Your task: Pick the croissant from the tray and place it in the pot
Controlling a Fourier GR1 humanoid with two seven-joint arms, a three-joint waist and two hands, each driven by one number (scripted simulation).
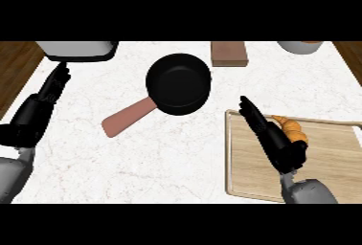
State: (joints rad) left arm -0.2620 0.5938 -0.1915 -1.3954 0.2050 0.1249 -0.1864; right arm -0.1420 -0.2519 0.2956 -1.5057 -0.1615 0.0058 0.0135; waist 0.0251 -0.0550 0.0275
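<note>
A golden croissant [293,128] lies on the wooden tray [325,167] at the right, near the tray's far edge. My right hand [272,136] hovers over the tray just left of the croissant, fingers straight and pointing away, partly hiding it. A black pot [178,83] with a reddish-brown handle [127,117] sits at the centre of the white marble counter. My left hand [39,107] rests at the left edge with its fingers straight, holding nothing.
A grey-white appliance [76,49] stands at the back left. A brown wooden block [229,53] lies behind the pot, and a white and orange cup [301,46] shows at the back right. Dark wooden floor borders the counter on both sides.
</note>
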